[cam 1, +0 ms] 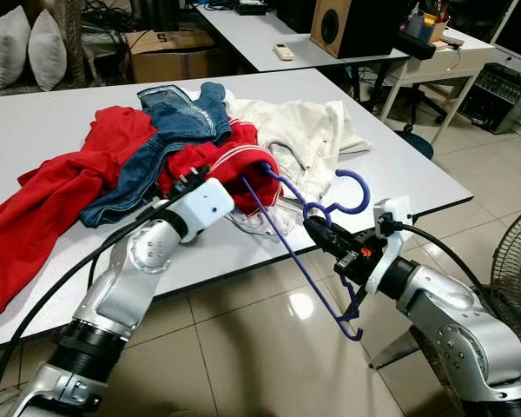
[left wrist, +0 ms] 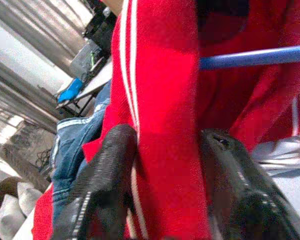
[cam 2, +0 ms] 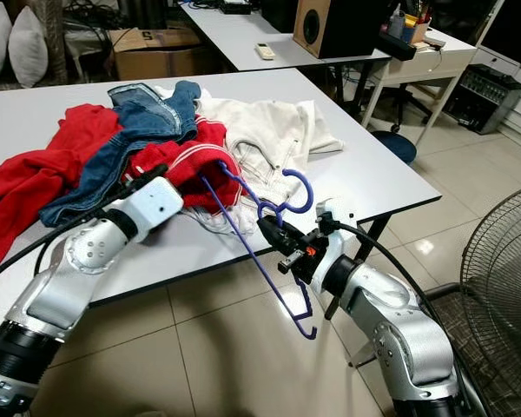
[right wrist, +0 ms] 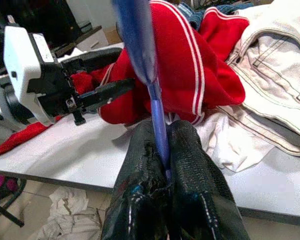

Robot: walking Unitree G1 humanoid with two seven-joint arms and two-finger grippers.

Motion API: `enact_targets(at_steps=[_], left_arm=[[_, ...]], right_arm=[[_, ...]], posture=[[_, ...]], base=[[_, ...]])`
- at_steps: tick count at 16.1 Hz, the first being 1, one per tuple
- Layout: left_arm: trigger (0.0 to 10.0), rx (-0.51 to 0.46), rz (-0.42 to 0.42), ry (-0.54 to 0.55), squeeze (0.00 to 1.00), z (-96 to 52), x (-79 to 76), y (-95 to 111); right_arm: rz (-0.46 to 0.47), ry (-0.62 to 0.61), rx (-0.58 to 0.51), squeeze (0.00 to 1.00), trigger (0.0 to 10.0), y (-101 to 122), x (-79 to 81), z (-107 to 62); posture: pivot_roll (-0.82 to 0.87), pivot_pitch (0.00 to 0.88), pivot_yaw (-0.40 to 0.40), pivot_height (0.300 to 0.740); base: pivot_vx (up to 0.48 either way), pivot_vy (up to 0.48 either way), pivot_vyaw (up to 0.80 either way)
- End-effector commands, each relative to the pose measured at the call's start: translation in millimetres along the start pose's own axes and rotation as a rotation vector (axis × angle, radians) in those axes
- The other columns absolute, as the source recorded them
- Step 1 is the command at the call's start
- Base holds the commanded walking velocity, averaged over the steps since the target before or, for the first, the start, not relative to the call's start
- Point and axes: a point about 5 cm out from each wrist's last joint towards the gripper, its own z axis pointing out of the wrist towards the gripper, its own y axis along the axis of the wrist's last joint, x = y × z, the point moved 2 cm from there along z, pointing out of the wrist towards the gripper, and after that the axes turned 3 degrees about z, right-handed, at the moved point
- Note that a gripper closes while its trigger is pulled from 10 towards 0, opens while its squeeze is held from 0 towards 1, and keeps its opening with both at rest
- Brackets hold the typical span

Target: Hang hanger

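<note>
Nearest to us, off the front edge of the table (cam 1: pixel 52 130), our right gripper (cam 1: pixel 317 228) has its jaws clenched on the blue hanger (cam 1: pixel 282 230), pinching the thin rod just below the hook; the right wrist view shows the two black fingers (right wrist: pixel 190 170) pressed together around that rod. The hanger hangs tilted in the air over the tiled floor (cam 1: pixel 269 347): its hook curls up above the table's front edge near the right corner, one shoulder drops down past the edge toward the floor, and its other end runs up into the red clothing.

Just beyond, over the front edge, our left gripper (cam 1: pixel 200 181) reaches into the pile, its jaws open around a fold of the red garment with white stripes (cam 1: pixel 234 161); the left wrist view shows red cloth between the two parted fingers (left wrist: pixel 107 170), with the hanger's blue bar crossing behind it.

Farther in, the pile spreads across the middle of the table: a plain red garment (cam 1: pixel 61 195) trails toward the left edge, blue jeans (cam 1: pixel 169 130) lie over the reds, and white trousers (cam 1: pixel 300 130) lie toward the right edge.

Past the table's far edge stand another table with a wooden speaker (cam 1: pixel 334 26), a cardboard box (cam 1: pixel 169 52) and two grey cushions (cam 1: pixel 26 48). A fan (cam 1: pixel 517 269) stands on the floor to the right.
</note>
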Motion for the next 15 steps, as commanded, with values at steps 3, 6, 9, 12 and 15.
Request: enact_targets(at_steps=[3,6,9,12,15], left_arm=[[0.0,-0.019,-0.005,0.048,0.00,6.4,9.6,5.9],[0.0,-0.034,-0.015,0.062,0.00,13.1,8.7,11.7],[0.0,-0.031,-0.012,0.073,0.00,15.4,11.5,10.9],[0.0,-0.025,-0.007,0.064,0.00,14.3,16.0,7.6],[0.0,-0.029,-0.053,-0.008,0.00,11.5,18.3,3.6]], right_arm=[[0.008,0.013,-0.019,0.00,10.0,7.3,-0.7,-0.6],[0.012,0.021,-0.020,0.00,10.0,7.5,1.6,-0.3],[0.016,0.029,-0.014,0.00,10.0,5.9,4.2,-0.4],[0.019,0.028,-0.011,0.00,10.0,4.7,3.7,0.0],[0.020,0.018,-0.016,0.00,10.0,5.9,1.3,1.2]], posture=[[-0.07,0.000,-0.082,0.740],[-0.07,0.000,-0.082,0.740],[-0.07,0.000,-0.082,0.740],[-0.07,0.000,-0.075,0.740],[-0.07,0.000,-0.075,0.740]], base=[[0.000,0.000,0.00],[0.000,0.000,0.00],[0.000,0.000,0.00],[0.000,0.000,0.00],[0.000,0.000,0.00]])
